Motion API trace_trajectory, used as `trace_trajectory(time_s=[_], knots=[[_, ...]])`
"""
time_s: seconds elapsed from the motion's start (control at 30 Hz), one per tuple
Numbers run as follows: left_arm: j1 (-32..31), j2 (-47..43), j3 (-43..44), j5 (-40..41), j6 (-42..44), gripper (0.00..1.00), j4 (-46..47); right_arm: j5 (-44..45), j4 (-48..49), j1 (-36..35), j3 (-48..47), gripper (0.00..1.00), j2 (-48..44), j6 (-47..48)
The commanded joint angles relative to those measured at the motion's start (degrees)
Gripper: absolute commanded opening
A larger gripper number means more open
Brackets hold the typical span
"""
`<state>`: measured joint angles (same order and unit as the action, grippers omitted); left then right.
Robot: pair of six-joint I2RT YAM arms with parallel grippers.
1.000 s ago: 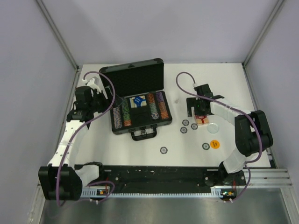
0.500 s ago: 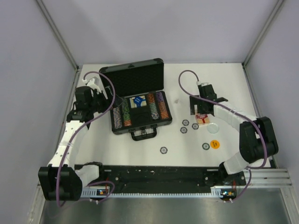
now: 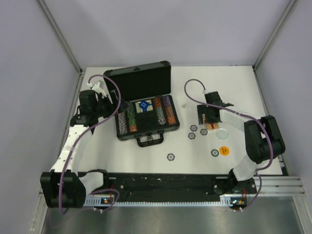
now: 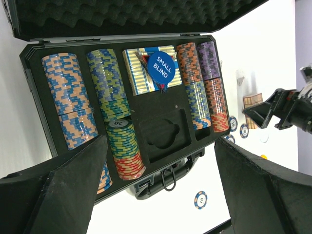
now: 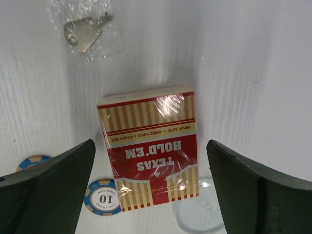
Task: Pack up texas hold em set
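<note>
The black briefcase (image 3: 139,80) lies open at the table's middle left, with multicoloured chip rows (image 4: 66,92) and a blue deck under a blue "SMALL BLIND" disc (image 4: 161,68) inside. My left gripper (image 3: 100,108) is open and empty to the left of the case, seen in its own view (image 4: 161,141). The red card deck (image 5: 151,148) lies flat on the table right of the case (image 3: 211,126). My right gripper (image 5: 151,144) is open over it, one finger on each side, not touching it. An orange disc (image 3: 224,150) lies nearer the front.
Small dark chips lie loose on the table (image 3: 193,128), (image 3: 170,157), (image 3: 214,152). One blue "10" chip (image 5: 102,197) touches the deck's corner. A clear disc (image 5: 200,212) sits by the deck's other corner. A key in a plastic bag (image 5: 85,33) lies beyond the deck.
My right gripper swung a little away toward the back right, then came back over the red deck. The left arm and the case have not moved.
</note>
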<state>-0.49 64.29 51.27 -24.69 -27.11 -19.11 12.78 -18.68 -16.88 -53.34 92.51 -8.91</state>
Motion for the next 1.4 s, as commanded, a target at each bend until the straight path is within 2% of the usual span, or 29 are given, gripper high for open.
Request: trace_trajectory(time_s=[0.0,0.13,0.33,0.53,0.67,0.73,0.87,1.13,1.37], knots=[[-0.21,0.04,1.29,-1.24,-0.13,0.96,3.03,-1.35,-1.89,0.62,-2.12,0.97,2.49,0.12],[-0.12,0.13,0.94,-1.68,-0.48,0.96,3.12,-3.11,-3.03,1.07,-2.21,0.93,3.64,-1.46],[-0.21,0.22,0.77,-2.56,-0.75,0.97,3.21,-3.55,-3.03,0.98,-1.24,0.66,2.59,-1.73],[-0.21,0.40,0.68,-4.05,-1.01,0.97,3.47,-3.10,-0.14,0.19,0.61,0.53,-3.20,-2.52],[-0.74,0.48,0.68,-5.63,-1.28,0.96,4.17,-9.59,0.31,-0.78,-0.88,0.49,-8.82,-1.82],[-1.18,0.83,0.50,-7.73,-1.80,0.96,5.40,-15.56,0.05,-1.39,-2.37,0.49,-11.55,-1.73],[-3.89,2.59,1.38,-12.22,-1.98,0.96,6.19,-21.65,-0.92,-5.43,-4.31,0.48,-15.86,-1.46],[-12.42,7.86,6.03,-20.92,-3.29,0.95,8.04,-22.27,-0.40,-21.24,-8.27,0.48,-17.89,-1.90],[-13.48,9.01,5.86,-25.84,-7.16,0.94,11.64,-18.84,3.03,-31.01,-10.02,0.48,-17.10,-0.50]])
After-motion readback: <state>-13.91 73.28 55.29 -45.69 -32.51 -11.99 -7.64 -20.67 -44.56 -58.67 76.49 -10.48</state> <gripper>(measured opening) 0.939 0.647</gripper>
